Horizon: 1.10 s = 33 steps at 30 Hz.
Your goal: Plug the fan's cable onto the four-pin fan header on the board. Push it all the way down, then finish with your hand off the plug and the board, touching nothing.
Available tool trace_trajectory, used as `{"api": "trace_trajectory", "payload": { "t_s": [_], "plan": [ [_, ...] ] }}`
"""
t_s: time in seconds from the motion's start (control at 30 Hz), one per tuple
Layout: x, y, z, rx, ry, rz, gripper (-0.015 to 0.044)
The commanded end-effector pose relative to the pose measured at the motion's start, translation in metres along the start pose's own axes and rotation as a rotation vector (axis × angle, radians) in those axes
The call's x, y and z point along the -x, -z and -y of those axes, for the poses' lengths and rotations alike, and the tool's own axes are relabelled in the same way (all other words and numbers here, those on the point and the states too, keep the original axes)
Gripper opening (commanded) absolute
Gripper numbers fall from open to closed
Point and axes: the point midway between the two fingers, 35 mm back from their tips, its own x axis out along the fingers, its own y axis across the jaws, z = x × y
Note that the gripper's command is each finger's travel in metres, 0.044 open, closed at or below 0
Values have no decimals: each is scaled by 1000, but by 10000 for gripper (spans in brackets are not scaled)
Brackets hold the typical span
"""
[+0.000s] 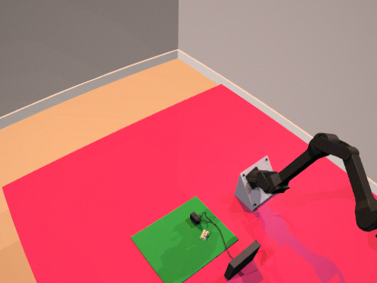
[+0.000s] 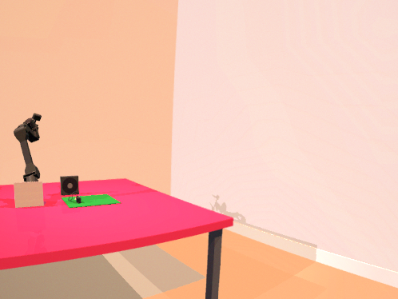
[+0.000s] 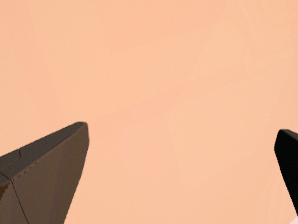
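My gripper [image 3: 182,130] is wide open and empty, with only bare wall beyond its fingers in the wrist view. The arm holds it raised, well away from the board; its fingers cannot be made out in the top and exterior views. The green board [image 1: 159,242] [image 2: 105,199] lies flat. A small cream part with pins, which looks like the fan header [image 1: 204,234], is on it. A black block [image 1: 194,218] [image 2: 78,199], apparently the plug, sits on the board beside the header, apart from it. A dark cable [image 1: 221,231] runs from it to the fan [image 1: 242,260] [image 2: 69,185]. Plug details are too small to tell.
The fan stands upright just off the board's edge. A pale wedge-shaped mount [image 1: 244,191] [image 2: 29,194] stands at the arm's base, near the board. The red table [image 1: 113,170] [image 2: 140,228] carries everything, and walls rise beyond it.
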Motion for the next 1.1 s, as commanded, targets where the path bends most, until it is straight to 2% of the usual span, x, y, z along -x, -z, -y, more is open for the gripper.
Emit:
{"api": "trace_trajectory", "payload": {
  "t_s": [0.0, 0.17, 0.33, 0.5, 0.77, 1.07],
  "plan": [
    [0, 0, 0, 0, 0, 0, 426],
    [1, 9, -7, 24, -24, -23, 440],
    [17, 76, -50, 190, -201, -191, 440],
    [51, 151, -78, 344, -381, -372, 440],
    [137, 264, -87, 535, -663, -677, 440],
    [267, 354, -53, 638, -962, -1037, 440]
  ]
}}
